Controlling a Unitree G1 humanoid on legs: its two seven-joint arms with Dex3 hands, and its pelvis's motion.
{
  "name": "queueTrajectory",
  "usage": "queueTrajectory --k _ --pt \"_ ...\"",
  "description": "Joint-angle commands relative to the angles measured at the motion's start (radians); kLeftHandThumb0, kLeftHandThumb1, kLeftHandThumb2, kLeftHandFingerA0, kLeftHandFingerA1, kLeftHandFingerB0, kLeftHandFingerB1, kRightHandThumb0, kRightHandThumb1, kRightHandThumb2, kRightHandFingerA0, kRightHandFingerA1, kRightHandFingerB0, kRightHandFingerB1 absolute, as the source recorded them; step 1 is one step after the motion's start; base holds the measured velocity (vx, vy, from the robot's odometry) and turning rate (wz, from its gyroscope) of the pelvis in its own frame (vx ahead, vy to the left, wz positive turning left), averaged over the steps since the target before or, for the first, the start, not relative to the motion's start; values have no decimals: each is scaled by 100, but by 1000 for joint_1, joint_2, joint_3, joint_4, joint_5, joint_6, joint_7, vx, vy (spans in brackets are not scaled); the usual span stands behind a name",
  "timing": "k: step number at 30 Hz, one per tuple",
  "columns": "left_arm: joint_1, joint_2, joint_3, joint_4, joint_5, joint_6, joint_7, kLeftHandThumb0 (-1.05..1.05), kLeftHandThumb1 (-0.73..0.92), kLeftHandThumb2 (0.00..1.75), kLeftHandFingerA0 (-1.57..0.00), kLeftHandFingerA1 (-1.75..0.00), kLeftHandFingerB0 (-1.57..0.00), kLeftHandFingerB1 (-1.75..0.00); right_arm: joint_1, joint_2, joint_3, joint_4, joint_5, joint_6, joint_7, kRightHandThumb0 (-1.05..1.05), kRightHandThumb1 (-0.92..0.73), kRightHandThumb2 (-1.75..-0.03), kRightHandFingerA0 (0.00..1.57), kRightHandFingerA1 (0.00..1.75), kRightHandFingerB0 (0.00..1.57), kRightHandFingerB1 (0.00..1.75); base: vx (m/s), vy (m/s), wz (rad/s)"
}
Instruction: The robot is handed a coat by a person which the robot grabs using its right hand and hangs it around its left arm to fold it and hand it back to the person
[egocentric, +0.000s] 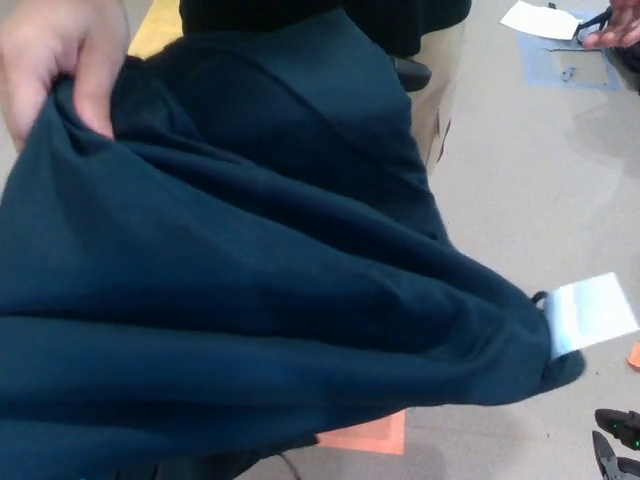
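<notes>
The coat (260, 300) fills nearly all we can see: a broad spread of dark teal cloth, up and to the left of our right hand (620, 440), well above the floor and apart from that hand. Only a corner of the right hand shows, low at the picture's edge, with nothing in it that we can see; we cannot tell whether it is spread or closed. Our left hand shows only a dark fingertip past the coat's upper right edge. The rest may lie under the cloth, but we cannot say.

A person's hand (50, 55), far up and left of ours, has a fistful of the coat's top edge bunched in it, and folds run out from that pinch. A white tag (592, 313) hangs off the coat's nearest corner, just above our right hand.

We judge the coat soft and limp, with some weight to it. The thick folds sag and keep no shape, so it will slump and slide from any smooth support unless draped evenly. The surface looks matte, not slick. Hold should be taken on a gathered edge or seam, with plenty of cloth bunched in the grasp. The tag would be too flimsy to bear it, and a flat pinch in the middle would let the rest drag down.
</notes>
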Motion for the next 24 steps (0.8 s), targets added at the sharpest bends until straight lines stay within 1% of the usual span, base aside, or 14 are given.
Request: queueTrajectory --k 1,2,3,4,7,8,9,12,13,14,15,18,19,24 --pt "-6 12 -3 -8 -13 15 -13 -37 45 104 0 -47 0 -48 -1 -22 3 2 -5 17 -4 -78 -77 -108 0 27 14 29 0 0 0" --pt "-7 13 -4 -8 -14 16 -16 -37 45 104 0 -47 0 -48 -1 -21 -1 4 1 13 -1 -73 -74 -106 0 31 15 38 0 0 0" --pt "-7 14 -6 -9 -12 15 -17 -37 45 104 0 -47 0 -48 -1 -21 -2 6 1 10 -2 -74 -86 -72 9 21 16 27 0 0 0" --pt "-6 15 -8 -10 -10 12 -16 -37 45 104 0 -47 0 -48 -2 -21 3 6 -5 11 -8 -69 -92 -72 8 22 15 26 0 0 0" --pt "-7 16 -8 -3 -9 4 -18 -37 46 104 0 -47 0 -48 -4 -24 17 6 -19 14 -18 -71 -92 -73 8 22 15 26 0 0 0" --pt "-8 16 -9 -1 -10 1 -21 -37 45 104 0 -47 0 -48 -5 -25 20 7 -20 16 -19 -77 -77 -107 0 35 16 41 0 0 0" --pt "-10 16 -10 -1 -9 6 -21 -37 44 103 0 -47 0 -48 -4 -24 16 5 -13 12 -12 -73 -89 -70 9 25 16 25 0 0 0" --pt "-11 18 -12 -5 -9 10 -23 -37 45 104 0 -47 0 -48 -1 -23 8 5 -3 2 -4 -73 -92 -69 12 26 15 26 0 0 0" --pt "-11 17 -12 -4 -10 8 -25 -37 45 104 0 -47 0 -48 0 -22 -1 6 7 -4 5 -67 -92 -70 11 26 18 28 0 0 0" --pt "-10 17 -13 -3 -8 4 -23 -77 82 65 -22 -29 -14 -27 -2 -20 -5 7 10 5 8 -68 -89 -69 11 21 17 28 0 0 0" --pt "-10 16 -14 -2 -7 5 -24 -37 44 103 0 -47 0 -48 -2 -20 -5 7 9 8 7 -68 -88 -69 9 22 15 25 0 0 0" --pt "-10 15 -16 -6 -10 13 -27 -37 43 103 0 -47 0 -47 -2 -20 -5 6 6 10 7 -65 -92 -68 9 24 15 26 0 0 0" --pt "-9 16 -20 -10 -7 11 -30 -37 44 104 0 -47 0 -48 -1 -21 -3 7 2 1 5 -33 -60 -113 0 49 0 45 0 0 0" --pt "-6 15 -23 -22 -12 16 -37 -37 44 103 0 -47 0 -47 2 -20 -8 8 8 -9 10 -32 -61 -113 1 50 0 45 0 0 0"
